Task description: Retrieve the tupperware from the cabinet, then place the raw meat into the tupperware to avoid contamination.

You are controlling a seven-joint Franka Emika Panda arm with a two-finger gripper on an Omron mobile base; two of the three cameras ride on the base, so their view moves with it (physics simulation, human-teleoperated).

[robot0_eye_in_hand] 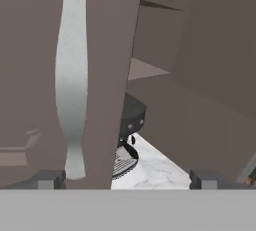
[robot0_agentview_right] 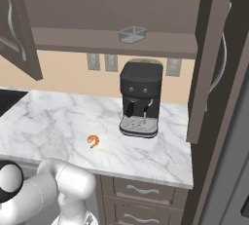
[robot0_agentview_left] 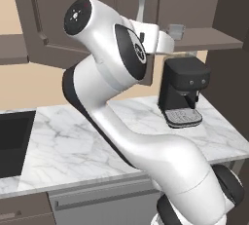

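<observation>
The tupperware [robot0_agentview_right: 132, 34], a small grey translucent container, sits on the brown shelf of the cabinet [robot0_agentview_right: 160, 48], whose two doors stand swung out; it also shows as the tupperware [robot0_agentview_left: 176, 30] just right of my hand. The raw meat [robot0_agentview_right: 93, 141], a tiny orange curled piece, lies on the marble counter [robot0_agentview_right: 53, 121] left of the coffee machine. My gripper [robot0_eye_in_hand: 127, 180] is open, fingertips far apart, up against the left door. That door's silver bar handle [robot0_eye_in_hand: 72, 75] stands between the fingers, close to the left one, with nothing clamped.
A black coffee machine [robot0_agentview_right: 141, 100] stands on the counter under the shelf, the same coffee machine [robot0_agentview_left: 185, 90] in the left base view. The right door [robot0_agentview_right: 214, 58] hangs out over the counter's right end. A dark sink [robot0_agentview_left: 12, 141] lies far left. Drawers [robot0_agentview_right: 141, 190] sit below.
</observation>
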